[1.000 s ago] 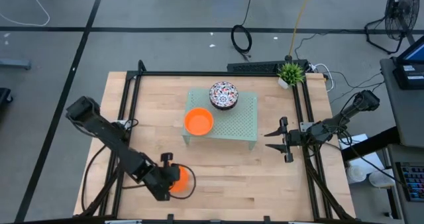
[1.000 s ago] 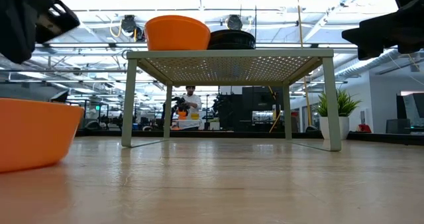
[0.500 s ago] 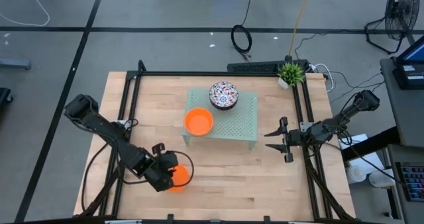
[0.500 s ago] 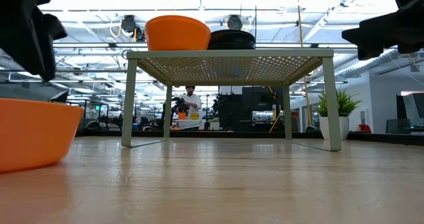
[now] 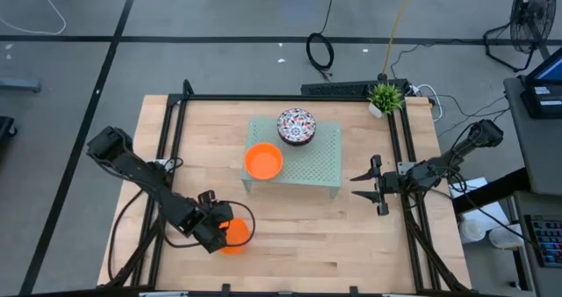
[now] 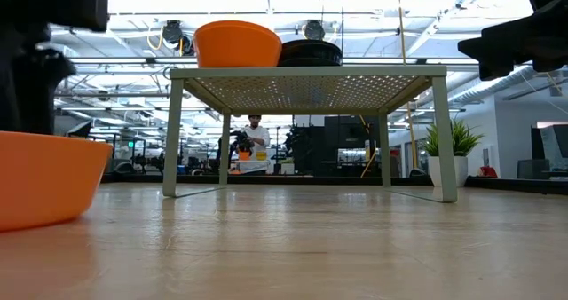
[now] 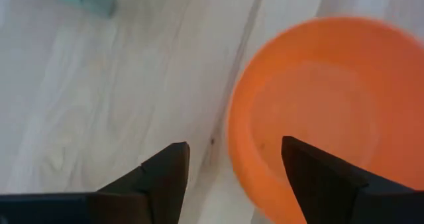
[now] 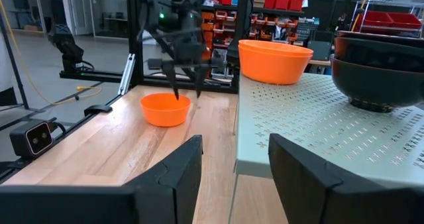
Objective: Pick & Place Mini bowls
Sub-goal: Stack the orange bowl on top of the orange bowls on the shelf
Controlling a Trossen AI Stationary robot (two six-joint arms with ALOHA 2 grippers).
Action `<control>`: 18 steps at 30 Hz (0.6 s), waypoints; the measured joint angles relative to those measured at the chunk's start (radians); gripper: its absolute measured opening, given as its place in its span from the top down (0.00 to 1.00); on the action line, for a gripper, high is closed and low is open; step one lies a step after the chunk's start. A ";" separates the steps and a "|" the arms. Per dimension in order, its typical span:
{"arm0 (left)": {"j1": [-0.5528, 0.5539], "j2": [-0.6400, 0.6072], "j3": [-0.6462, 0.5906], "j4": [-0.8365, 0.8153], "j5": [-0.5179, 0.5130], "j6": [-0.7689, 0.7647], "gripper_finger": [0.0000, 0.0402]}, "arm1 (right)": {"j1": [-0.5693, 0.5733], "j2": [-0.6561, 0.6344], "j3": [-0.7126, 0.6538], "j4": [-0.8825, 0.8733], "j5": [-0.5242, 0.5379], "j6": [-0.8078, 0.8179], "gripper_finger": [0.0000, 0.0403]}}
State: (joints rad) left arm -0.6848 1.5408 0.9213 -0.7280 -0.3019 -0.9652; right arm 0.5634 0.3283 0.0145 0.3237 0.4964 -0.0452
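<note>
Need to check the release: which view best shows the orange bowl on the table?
The right wrist view: the whole orange bowl sits on the table under the open left claw. High view hides part; low and left wrist views crop it.

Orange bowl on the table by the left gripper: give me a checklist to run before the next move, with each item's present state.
1. Orange bowl on the table rests upright on the wood: ok.
2. Left gripper fingers are open, spread above the bowl's rim, not clamped on it: ok.
3. Rack holds the second orange bowl and the patterned bowl, each upright: ok.
4. Right gripper waits open beside the rack, apart from both bowls there: ok.
5. Left gripper's fingers fully clear of the bowl's rim for lifting away: cannot tell.
</note>
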 joint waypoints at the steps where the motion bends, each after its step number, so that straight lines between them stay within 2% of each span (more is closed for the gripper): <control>1: 0.003 0.003 -0.012 0.015 0.009 -0.010 0.40 | 0.000 0.000 0.000 0.000 0.000 0.000 0.60; 6: 0.005 0.005 -0.048 0.077 0.035 -0.018 0.42 | 0.000 0.000 0.000 0.000 0.000 0.000 0.60; 18: 0.005 0.005 -0.050 0.076 0.070 -0.085 0.42 | 0.000 0.000 0.000 0.000 0.000 0.000 0.60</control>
State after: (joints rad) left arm -0.6800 1.5455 0.8711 -0.6520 -0.2323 -1.0502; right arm 0.5632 0.3286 0.0145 0.3237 0.4965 -0.0452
